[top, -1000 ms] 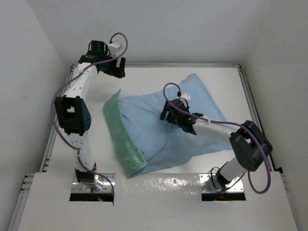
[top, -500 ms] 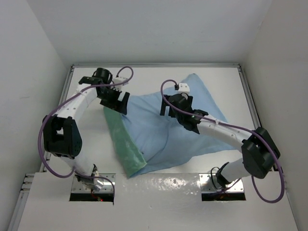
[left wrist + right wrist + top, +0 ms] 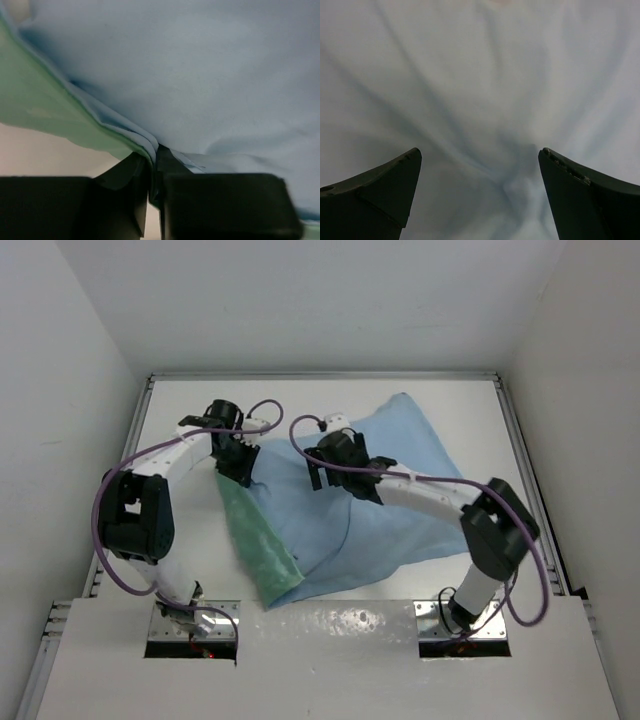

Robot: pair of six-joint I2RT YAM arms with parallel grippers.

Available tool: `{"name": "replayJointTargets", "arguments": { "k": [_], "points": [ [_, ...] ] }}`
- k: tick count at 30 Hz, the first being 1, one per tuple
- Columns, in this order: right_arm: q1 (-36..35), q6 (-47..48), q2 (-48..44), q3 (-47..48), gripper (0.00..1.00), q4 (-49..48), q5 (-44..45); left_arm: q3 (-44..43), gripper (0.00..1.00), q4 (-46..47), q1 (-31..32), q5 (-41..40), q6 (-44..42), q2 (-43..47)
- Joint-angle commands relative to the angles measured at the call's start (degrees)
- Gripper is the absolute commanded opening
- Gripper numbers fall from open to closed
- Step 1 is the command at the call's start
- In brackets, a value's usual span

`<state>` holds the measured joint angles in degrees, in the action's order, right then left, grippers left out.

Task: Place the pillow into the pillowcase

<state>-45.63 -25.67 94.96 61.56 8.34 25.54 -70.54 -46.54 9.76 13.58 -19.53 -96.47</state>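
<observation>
The pillowcase (image 3: 400, 510) lies across the table, light blue face up, with a mint green flap (image 3: 258, 540) folded out along its left side. My left gripper (image 3: 244, 470) is at the case's far-left corner, shut on the layered blue and green edge (image 3: 150, 145). My right gripper (image 3: 322, 478) hangs open just over the blue fabric near the case's far-left part. In the right wrist view, wrinkled blue cloth (image 3: 480, 75) fills the gap between its fingertips (image 3: 480, 152), which hold nothing. The pillow does not show in any view.
The white table (image 3: 330, 400) is boxed in by white walls at the left, right and back. Metal rails (image 3: 522, 460) run along its side edges. Both arm bases sit at the near edge.
My left gripper came from the table's back-left corner down to the pillowcase's edge and shut on it. My right gripper slid left across the blue fabric, still open.
</observation>
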Motion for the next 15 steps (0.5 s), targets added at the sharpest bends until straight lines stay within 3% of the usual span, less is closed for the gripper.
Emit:
{"name": "replayJointTargets", "arguments": {
  "k": [1,4,5,6,9,13,15],
  "points": [
    [0.8,1.7,6.6,5.8,0.9,2.7,-6.3,-0.8,0.04,1.5,-0.3,3.0,-0.8,0.4],
    [5.3,-3.8,9.1,3.4,0.55,-1.5,-16.7,-2.8,0.0,-1.5,-1.5,2.4,-1.6,0.9],
    [7.3,-8.0,11.2,3.2,0.11,-2.0,-20.0,-3.6,0.0,-2.4,-2.3,2.5,-2.3,1.5],
    [9.2,-10.9,12.3,3.6,0.0,-1.1,-24.0,-4.3,0.0,-4.2,-3.5,2.4,-3.7,3.3],
    [18.4,-19.0,13.4,2.9,0.0,0.0,-26.1,-8.3,0.0,-7.1,-9.5,0.4,-7.7,5.7],
    [25.2,-24.1,5.7,-3.4,0.0,-2.8,-9.7,-12.0,0.0,-8.0,-20.0,-2.6,-11.6,5.2],
    [25.8,-23.1,3.2,-5.0,0.0,-6.0,-6.6,-11.5,0.0,-4.8,-21.3,-4.8,-12.8,4.7]
  ]
}}
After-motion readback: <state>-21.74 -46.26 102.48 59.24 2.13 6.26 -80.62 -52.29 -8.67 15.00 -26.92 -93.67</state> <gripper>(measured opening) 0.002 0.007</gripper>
